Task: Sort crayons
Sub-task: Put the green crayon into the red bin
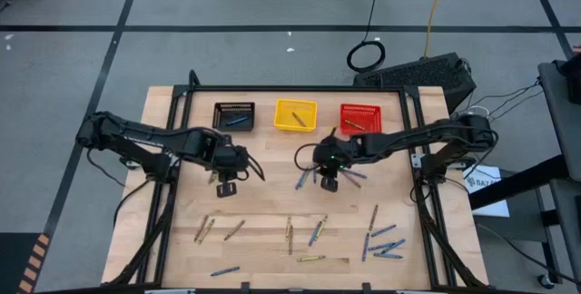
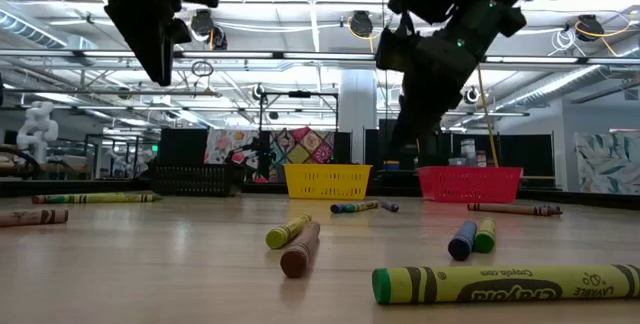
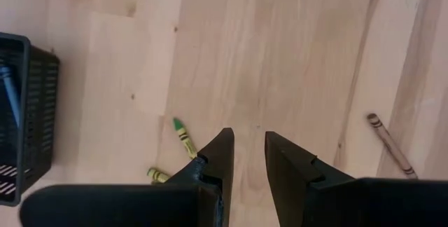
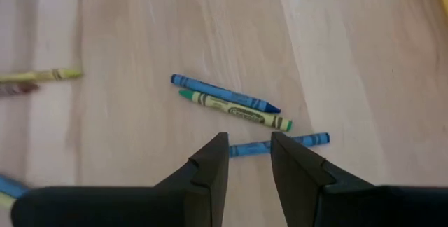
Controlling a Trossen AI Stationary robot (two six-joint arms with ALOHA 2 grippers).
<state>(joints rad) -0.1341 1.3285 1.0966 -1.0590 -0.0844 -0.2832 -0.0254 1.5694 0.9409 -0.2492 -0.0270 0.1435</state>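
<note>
While one or two crayons (image 1: 300,240) lie in each basket (image 1: 295,115), most remain scattered on the table (image 1: 263,217); both grippers (image 1: 227,188) (image 1: 329,183) hover empty, slightly parted.

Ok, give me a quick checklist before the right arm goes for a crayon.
1. Right pincer empty, jaws apart: ok.
2. Crayons under it: blue crayon and green crayon on the table, touching: not ok for a clean single pick.
3. Second blue crayon partly hidden by the fingers: cannot tell its full lie.
4. Left pincer empty, apart from the right: ok.
5. Black basket, yellow basket, red basket unobstructed: ok.
</note>
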